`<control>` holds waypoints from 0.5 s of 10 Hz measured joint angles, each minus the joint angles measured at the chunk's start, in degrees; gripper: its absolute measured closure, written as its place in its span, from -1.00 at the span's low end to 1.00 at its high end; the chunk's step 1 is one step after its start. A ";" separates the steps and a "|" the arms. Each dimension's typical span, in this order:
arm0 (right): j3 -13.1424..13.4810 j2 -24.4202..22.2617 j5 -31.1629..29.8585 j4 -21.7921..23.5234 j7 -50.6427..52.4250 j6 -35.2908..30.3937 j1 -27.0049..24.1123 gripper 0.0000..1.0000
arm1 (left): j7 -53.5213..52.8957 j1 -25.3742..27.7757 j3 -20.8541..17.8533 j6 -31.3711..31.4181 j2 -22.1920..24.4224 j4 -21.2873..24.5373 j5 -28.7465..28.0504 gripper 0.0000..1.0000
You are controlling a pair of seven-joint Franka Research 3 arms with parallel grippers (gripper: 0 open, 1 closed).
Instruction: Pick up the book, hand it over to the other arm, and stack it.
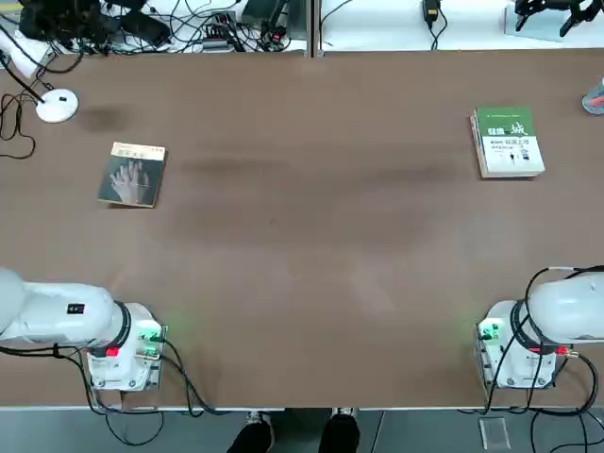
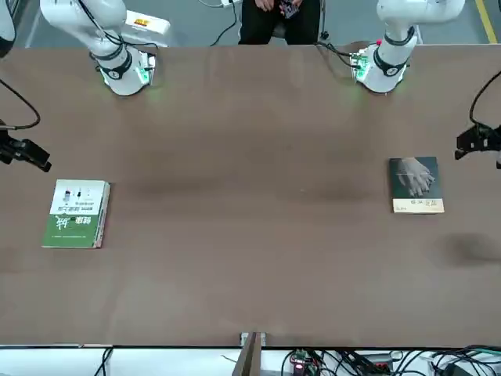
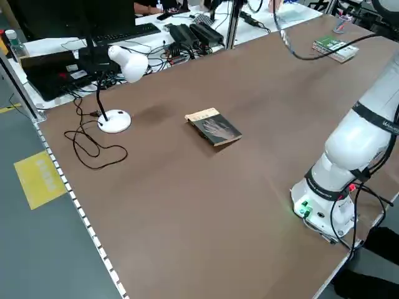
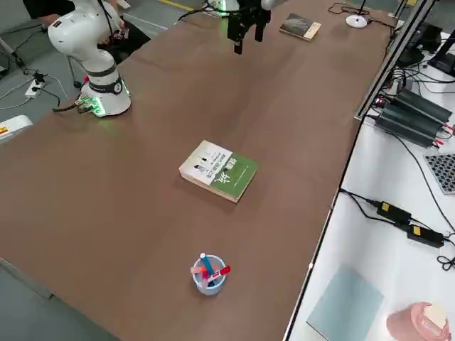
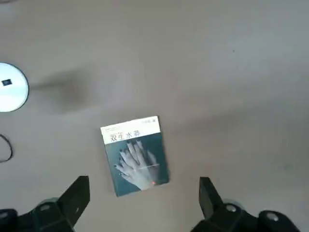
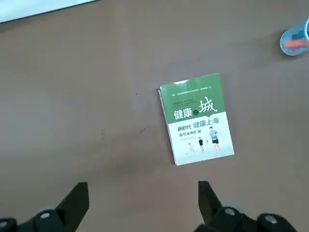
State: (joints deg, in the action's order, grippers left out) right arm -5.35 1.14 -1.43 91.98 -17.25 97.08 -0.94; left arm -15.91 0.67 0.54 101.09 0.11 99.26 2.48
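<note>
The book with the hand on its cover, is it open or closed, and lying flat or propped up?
Closed and lying flat: the book rests cover-up on the table, its whole front cover visible, with nothing touching it.

The book [image 1: 132, 175] lay flat on the surface [image 1: 311, 245] at the robot's far left, with a lamp base [image 1: 56, 105] just beyond it toward the far left corner. A second, thicker book [image 1: 508, 142] lay well apart at the far right. A cup of pens [image 4: 207, 273] stood near the right edge, beyond that second book.
</note>
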 joint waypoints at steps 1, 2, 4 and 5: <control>0.00 0.00 0.00 0.00 0.00 0.00 0.00 -1.00 | -1.55 0.82 0.00 1.31 0.00 1.72 0.17 -1.00; 0.00 0.00 0.00 0.00 0.00 0.00 0.00 -1.00 | -2.73 1.46 -0.02 2.20 0.00 3.07 0.24 -1.00; 0.00 0.00 0.00 0.00 0.00 0.00 0.00 -1.00 | -3.77 2.40 0.00 3.32 0.03 5.45 0.68 -1.00; -0.01 0.00 0.00 0.01 0.00 0.00 0.00 -1.00 | -4.62 2.97 0.00 4.28 0.04 6.80 0.95 -1.00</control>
State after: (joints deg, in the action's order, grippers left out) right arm -5.35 1.14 -1.43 91.99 -17.26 97.08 -0.93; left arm -20.53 3.65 0.54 105.37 0.15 106.06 3.43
